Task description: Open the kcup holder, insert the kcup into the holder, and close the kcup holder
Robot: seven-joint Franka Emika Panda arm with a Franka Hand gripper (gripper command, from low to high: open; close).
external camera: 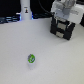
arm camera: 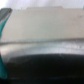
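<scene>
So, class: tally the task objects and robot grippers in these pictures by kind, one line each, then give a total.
kcup holder: 1
kcup: 1
gripper: 1
Total: 3

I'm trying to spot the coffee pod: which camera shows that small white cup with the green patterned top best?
The exterior view: the small white cup with the green patterned top stands alone on the white table, fully visible. The wrist view shows only blurred grey and dark surfaces, with no cup recognisable.
</scene>
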